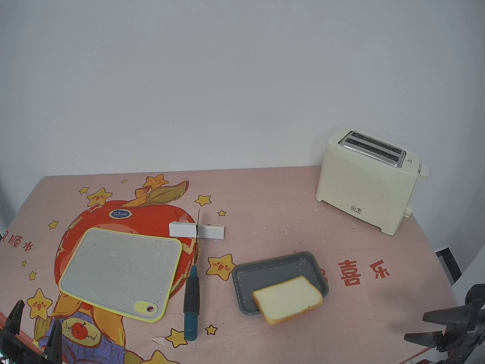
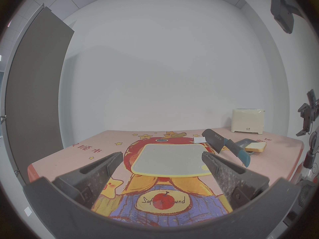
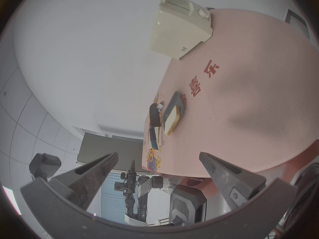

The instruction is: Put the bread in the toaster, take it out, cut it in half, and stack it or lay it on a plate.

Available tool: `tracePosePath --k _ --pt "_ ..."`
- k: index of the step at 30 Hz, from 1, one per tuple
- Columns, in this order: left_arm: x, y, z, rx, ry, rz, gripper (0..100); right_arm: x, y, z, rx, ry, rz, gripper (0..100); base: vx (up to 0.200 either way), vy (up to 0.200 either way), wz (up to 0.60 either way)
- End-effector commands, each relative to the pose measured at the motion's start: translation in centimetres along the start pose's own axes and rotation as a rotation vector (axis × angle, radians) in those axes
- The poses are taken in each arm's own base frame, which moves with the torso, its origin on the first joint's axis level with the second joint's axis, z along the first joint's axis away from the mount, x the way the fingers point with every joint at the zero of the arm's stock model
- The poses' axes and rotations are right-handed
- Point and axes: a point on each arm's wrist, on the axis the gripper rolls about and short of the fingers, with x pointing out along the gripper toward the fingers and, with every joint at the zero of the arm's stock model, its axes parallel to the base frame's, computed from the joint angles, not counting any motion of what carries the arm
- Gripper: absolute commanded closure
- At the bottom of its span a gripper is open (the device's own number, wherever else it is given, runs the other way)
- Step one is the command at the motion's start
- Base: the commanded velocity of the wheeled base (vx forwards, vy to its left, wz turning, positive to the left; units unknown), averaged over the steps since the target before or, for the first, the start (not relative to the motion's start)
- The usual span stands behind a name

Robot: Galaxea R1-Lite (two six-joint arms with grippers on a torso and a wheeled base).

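The pale square slice of bread [image 1: 287, 299] lies flat on the near right part of the dark grey rectangular plate [image 1: 268, 274]. Its near edge hangs over the plate's rim. Plate and bread sit right of centre on the pink printed table [image 1: 283, 213], towards the near side.

Just left of the plate I see the knife with the teal and black handle [image 1: 191, 304]. The handle points to the near edge and the dark blade stands on its edge, slotted into a small white block holder [image 1: 183, 229] farther back. Left of the knife lies the grey cutting board with the yellow-green rim [image 1: 121, 269], flat on the red apple print, close to the knife but not touching it.

The cream two-slot toaster [image 1: 371, 180] stands upright at the far right of the table, well apart from the plate, slots facing up.

My left gripper [image 2: 161, 155] hangs at the near left edge of the table, facing the cutting board — its black fingers are spread wide with nothing between them. My right gripper [image 1: 415, 327] is off the near right corner, well apart from the bread, its fingers likewise spread and empty.
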Motion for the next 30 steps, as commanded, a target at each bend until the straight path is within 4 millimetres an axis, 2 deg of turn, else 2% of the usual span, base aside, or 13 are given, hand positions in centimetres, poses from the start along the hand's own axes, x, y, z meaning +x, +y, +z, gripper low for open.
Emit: tracePosePath --k 1,6,10,12,15,23,30 --pt "0.0 0.0 -0.5 0.002 0.006 0.0 0 3.3 -0.1 2.2 0.084 0.098 -0.119 0 0.0 0.0 0.0" --pt "0.0 0.0 -0.5 0.0 0.006 0.002 0 6.0 -0.5 3.5 0.106 0.146 -0.162 0 0.0 0.0 0.0" --pt "0.0 0.0 -0.5 0.0 0.006 0.0 0 7.2 -0.3 3.4 0.081 0.191 -0.157 0 0.0 0.0 0.0" --pt "0.0 0.0 -0.5 0.0 0.006 0.0 0 8.7 -0.3 3.2 0.051 0.214 -0.178 0 0.0 0.0 0.0" --pt "0.0 0.0 -0.5 0.0 0.006 0.0 0 9.7 -0.1 2.9 0.032 0.226 -0.18 0 0.0 0.0 0.0" --pt "0.0 0.0 -0.5 0.0 0.006 0.0 0 13.1 1.2 2.7 0.088 0.264 -0.137 0 0.0 0.0 0.0" --pt "0.0 0.0 -0.5 0.0 0.006 0.0 0 14.6 1.1 2.6 0.118 0.269 -0.122 0 0.0 0.0 0.0"
